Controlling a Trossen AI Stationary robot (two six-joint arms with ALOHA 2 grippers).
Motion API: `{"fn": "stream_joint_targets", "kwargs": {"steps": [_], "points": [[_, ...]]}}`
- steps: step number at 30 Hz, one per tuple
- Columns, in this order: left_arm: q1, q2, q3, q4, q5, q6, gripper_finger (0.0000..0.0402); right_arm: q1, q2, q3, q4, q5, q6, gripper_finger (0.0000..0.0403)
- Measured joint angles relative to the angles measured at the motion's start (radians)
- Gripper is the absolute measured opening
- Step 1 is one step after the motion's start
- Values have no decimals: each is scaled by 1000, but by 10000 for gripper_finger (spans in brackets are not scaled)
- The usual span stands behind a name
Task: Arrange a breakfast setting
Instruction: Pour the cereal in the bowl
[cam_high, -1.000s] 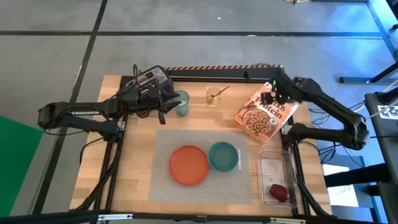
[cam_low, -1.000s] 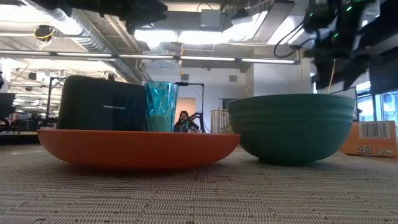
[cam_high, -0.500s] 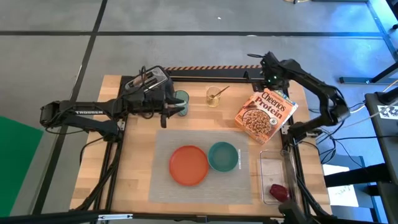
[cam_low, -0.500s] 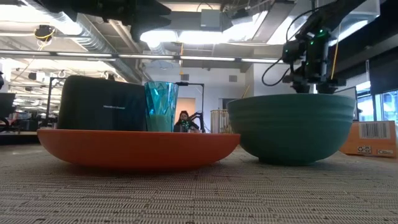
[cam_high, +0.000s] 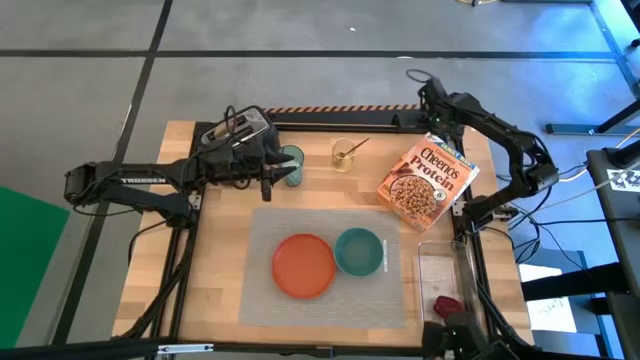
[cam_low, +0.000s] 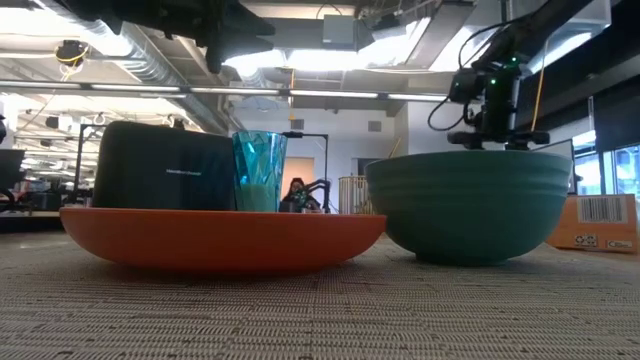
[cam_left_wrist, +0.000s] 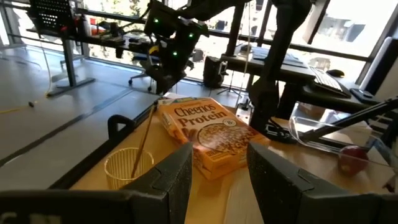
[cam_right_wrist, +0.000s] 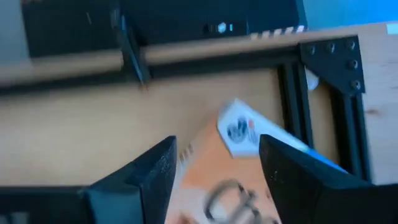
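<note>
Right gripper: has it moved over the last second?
Yes. In the high view the right gripper has pulled back from over the cereal box to the table's far edge, fingers open.

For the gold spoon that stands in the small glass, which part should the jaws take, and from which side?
Likely the upper handle of the gold spoon, from above. The bowl end sits inside the small yellowish glass, and the handle leans out over the rim toward the Cheerios box, so only that part is free.
</note>
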Motion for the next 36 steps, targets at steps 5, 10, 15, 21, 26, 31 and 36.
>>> {"fn": "stream_joint_targets", "kwargs": {"steps": [5,10,15,21,26,31,36], "points": [[4,0,0,-4,-1,0,148,1,22,1,45,52,135,203],[4,0,0,-4,-1,0,147,3,77,-6,10,40,325,194],[-9,0,0,-14,1,-1,147,54,76,-5,-16,-17,245,192],[-17,0,0,-48,0,0,147,174,-4,-4,-158,-20,221,192],[-17,0,0,-60,0,0,147,331,-96,-8,-318,-27,255,192],[-17,0,0,-62,0,54,147,507,-211,-107,-335,-92,438,192],[-12,27,0,-30,1,76,147,695,-314,-203,-279,-116,702,192]]}}
